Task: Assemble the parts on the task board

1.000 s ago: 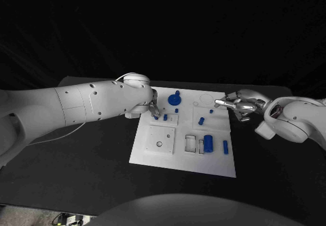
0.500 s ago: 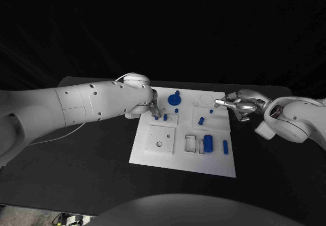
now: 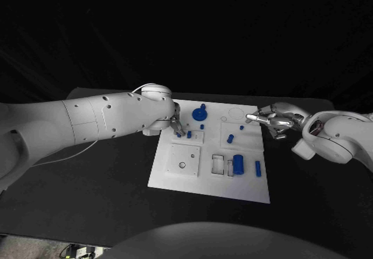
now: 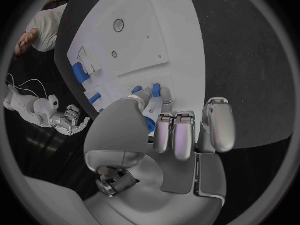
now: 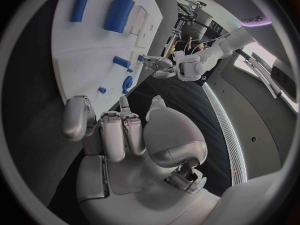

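No visible change over the last second: left hand (image 3: 175, 125) poised at small blue pegs (image 3: 189, 134) on task board (image 3: 186, 175), grip unclear; right hand (image 3: 272, 121) curled, empty. Insertion pending.

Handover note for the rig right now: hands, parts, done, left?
Left hand: over the task board at its far-left area, fingers at a small blue peg; whether it grips cannot be told.
Right hand: at the board's right edge, fingers curled, holding nothing.
Parts: blue round part far centre, blue cylinder and slim blue bar lying loose near right.
Done: unclear. Left: seat the loose parts.
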Motion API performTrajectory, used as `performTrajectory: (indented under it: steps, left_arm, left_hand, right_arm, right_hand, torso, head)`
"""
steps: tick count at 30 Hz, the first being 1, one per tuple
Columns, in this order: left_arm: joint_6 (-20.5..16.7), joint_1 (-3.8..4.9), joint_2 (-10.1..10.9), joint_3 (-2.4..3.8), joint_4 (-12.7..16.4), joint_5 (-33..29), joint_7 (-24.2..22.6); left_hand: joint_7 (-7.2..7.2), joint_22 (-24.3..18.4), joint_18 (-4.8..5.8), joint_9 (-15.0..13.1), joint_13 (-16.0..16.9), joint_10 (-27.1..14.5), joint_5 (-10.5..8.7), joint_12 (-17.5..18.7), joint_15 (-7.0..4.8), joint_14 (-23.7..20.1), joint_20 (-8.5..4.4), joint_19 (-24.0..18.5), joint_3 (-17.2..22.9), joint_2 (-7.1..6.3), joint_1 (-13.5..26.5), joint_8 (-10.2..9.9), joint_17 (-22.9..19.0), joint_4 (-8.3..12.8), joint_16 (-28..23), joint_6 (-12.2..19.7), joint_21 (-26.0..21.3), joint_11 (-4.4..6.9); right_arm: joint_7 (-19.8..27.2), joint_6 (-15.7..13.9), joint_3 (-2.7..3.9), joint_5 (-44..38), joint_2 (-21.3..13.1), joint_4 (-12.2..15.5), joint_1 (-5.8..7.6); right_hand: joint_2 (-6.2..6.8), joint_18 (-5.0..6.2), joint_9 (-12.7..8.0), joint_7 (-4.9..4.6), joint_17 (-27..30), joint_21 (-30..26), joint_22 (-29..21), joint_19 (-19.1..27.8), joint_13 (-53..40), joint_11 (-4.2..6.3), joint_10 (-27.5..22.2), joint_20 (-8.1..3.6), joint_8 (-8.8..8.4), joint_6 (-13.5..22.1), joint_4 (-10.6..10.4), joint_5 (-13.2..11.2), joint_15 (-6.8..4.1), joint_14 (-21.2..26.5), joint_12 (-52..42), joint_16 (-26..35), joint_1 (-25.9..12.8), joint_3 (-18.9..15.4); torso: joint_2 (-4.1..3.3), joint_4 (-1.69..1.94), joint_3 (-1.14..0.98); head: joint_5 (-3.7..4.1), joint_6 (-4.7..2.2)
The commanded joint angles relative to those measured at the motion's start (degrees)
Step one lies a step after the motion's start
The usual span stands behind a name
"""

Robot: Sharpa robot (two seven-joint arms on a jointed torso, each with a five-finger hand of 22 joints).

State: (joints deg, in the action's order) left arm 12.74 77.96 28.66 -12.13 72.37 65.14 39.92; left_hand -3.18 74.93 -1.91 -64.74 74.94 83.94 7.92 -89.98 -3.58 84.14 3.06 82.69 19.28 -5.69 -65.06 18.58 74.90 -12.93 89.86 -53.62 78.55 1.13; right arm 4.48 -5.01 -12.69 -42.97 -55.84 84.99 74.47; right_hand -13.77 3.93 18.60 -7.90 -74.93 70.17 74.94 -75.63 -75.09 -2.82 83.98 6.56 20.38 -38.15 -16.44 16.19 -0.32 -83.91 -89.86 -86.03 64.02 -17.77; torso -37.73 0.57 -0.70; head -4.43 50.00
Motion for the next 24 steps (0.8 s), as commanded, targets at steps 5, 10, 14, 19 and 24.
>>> performTrajectory:
  steps: [5,10,14,19,24]
  left_arm:
    - [2.16,-0.23,0.28,-0.11,-0.16,0.57,6.05]
    - [1.67,-0.28,0.71,-0.1,0.23,0.78,5.76]
    - [0.83,-0.29,1.5,-0.07,0.99,0.84,3.92]
    - [0.26,-0.19,3.79,0.32,3.29,0.17,0.43]
    - [1.19,0.96,7.22,0.81,6.58,-0.23,-2.35]
  left_hand:
    - [-0.96,11.09,-1.0,0.32,15.06,6.06,-1.44,-0.02,0.92,5.86,0.57,-0.45,-2.41,0.48,1.02,-1.4,15.1,-0.71,0.14,2.42,-0.64,-1.08]
    - [-2.11,10.92,-1.16,0.9,15.06,6.06,-4.57,-0.02,1.56,5.86,1.16,-0.76,-6.54,-0.06,3.6,-4.15,15.1,-3.15,0.14,8.74,-1.41,-1.76]
    - [-2.89,10.84,-1.23,3.01,15.06,6.06,-4.87,-0.02,2.07,5.86,1.56,-0.97,-9.97,-0.71,4.82,-7.27,15.1,-3.66,0.14,14.54,-1.87,-2.33]
    - [-3.39,10.73,-1.31,6.01,15.06,6.06,-4.93,-0.02,2.48,5.86,2.05,-1.33,-12.69,-1.5,1.63,-8.76,15.1,-3.62,0.14,17.75,-2.37,-2.82]
    - [-3.26,10.49,-1.52,8.22,15.06,6.06,-4.62,-0.02,2.66,5.86,2.28,-2.07,-13.11,-1.45,-4.58,-8.52,15.1,-2.95,0.14,18.7,-3.32,-2.89]
  right_arm:
    - [0.33,0.8,-0.01,-0.14,0.01,-0.02,-0.07]
    - [0.37,0.79,-0.01,-0.14,-0.01,-0.03,-0.09]
    - [0.38,0.75,-0.01,-0.14,-0.06,0.03,-0.1]
    - [0.32,0.66,-0.01,-0.14,-0.35,0.21,-0.11]
    - [0.21,0.49,-0.01,-0.16,-0.74,0.45,-0.1]
  right_hand:
    - [-0.19,0.87,-0.07,-0.24,-10.02,-0.24,8.66,0.27,-14.9,-0.45,6.0,0.0,0.0,-0.11,-0.02,0.23,0.48,-1.82,-0.13,0.38,0.55,-0.27]
    - [-0.19,0.87,-0.07,-0.24,-10.02,-0.24,8.66,0.27,-14.9,-0.45,6.0,0.0,0.0,-0.11,-0.02,0.23,0.48,-1.82,-0.13,0.38,0.55,-0.27]
    - [-0.19,0.87,-0.07,-0.24,-10.02,-0.24,8.66,0.27,-14.9,-0.45,6.0,0.0,0.0,-0.11,-0.02,0.23,0.48,-1.82,-0.13,0.38,0.55,-0.27]
    - [-0.16,0.88,-0.09,-0.25,-10.02,-0.28,8.65,0.29,-14.9,-0.46,6.0,0.01,-0.01,-0.08,0.02,0.29,0.5,-1.82,-0.13,0.38,0.65,-0.28]
    - [-0.16,0.88,-0.09,-0.25,-10.05,-0.29,8.65,0.29,-14.89,-0.47,5.98,0.01,-0.02,-0.08,0.03,0.3,0.5,-1.84,-0.12,0.36,0.68,-0.28]
  torso:
    - [-0.01,0.02,0.03]
    - [-0.02,0.0,0.06]
    - [-0.07,-0.03,0.05]
    - [-0.08,0.0,0.04]
    - [-0.05,0.02,-0.02]
  head:
    - [0.14,0.0]
    - [0.12,0.0]
    - [0.21,0.0]
    - [0.48,0.0]
    - [0.65,0.0]
